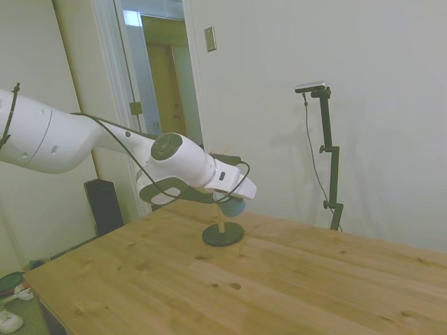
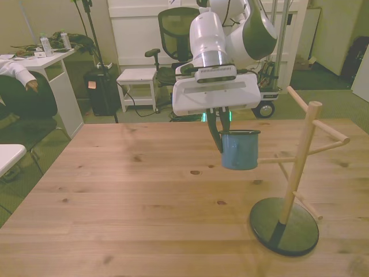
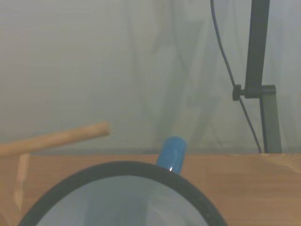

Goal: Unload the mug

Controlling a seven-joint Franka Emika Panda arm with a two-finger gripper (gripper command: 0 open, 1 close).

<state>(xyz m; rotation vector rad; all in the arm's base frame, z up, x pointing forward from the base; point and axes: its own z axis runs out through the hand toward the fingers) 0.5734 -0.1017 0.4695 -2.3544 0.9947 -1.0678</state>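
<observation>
Gripper (image 2: 219,134) clamps the mug (image 2: 239,149) by its rim, upright. Draw it clear of the peg (image 2: 275,160) tip before lowering to the table (image 2: 132,202).

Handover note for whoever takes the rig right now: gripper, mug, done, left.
Gripper: shut on the mug, jaws clamped on its rim, mug upright and held above the table.
Mug: off the peg, just to the front view's left of the stand; the peg tip sits beside its wall.
Done: mug pulled clear of the stand.
Left: carry it away, set it on the table, release.
</observation>
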